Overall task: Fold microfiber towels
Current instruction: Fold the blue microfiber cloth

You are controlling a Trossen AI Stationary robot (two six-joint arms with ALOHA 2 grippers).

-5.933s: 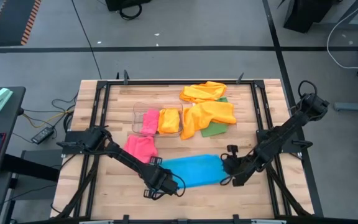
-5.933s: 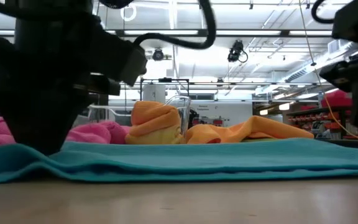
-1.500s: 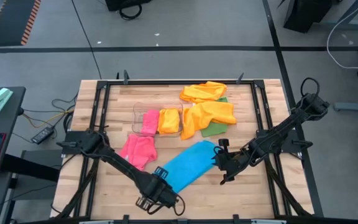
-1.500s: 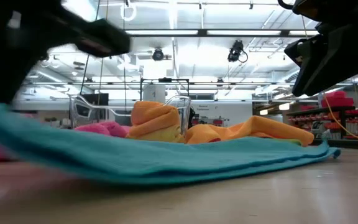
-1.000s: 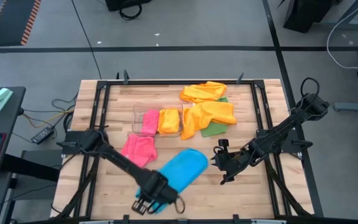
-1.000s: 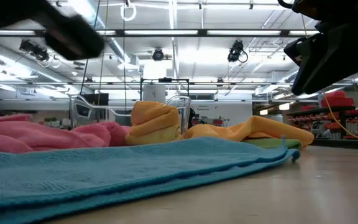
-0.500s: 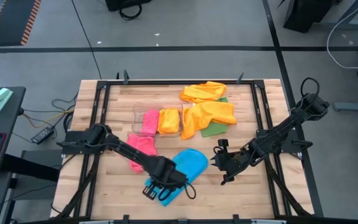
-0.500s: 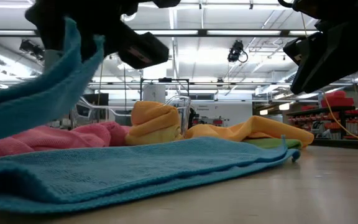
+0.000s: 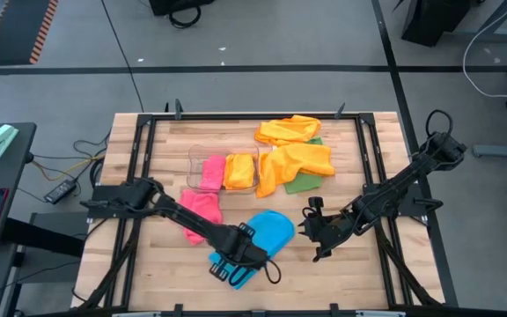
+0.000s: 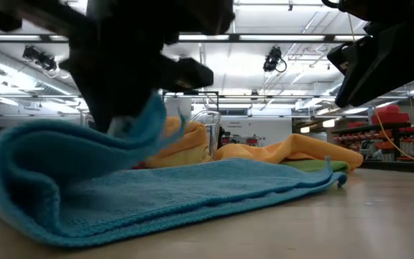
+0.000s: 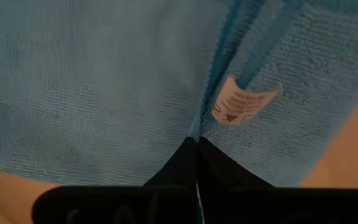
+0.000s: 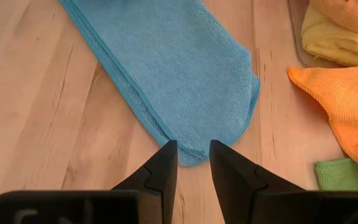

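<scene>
The blue towel (image 9: 267,234) lies at the table's (image 9: 341,273) near middle, already doubled lengthwise, and one end is being carried over toward the other by the left gripper (image 9: 236,261), clamped shut on that end. The right gripper (image 9: 311,227), slightly parted and empty, hovers just beside the towel's far end. In the bin (image 9: 194,159) a pink and a yellow towel sit folded; the loose pink towel (image 9: 198,210), orange towels (image 9: 297,158) and green towel (image 9: 304,183) remain unfolded. Against half a second earlier, the lifted end has been brought lower and farther over.
</scene>
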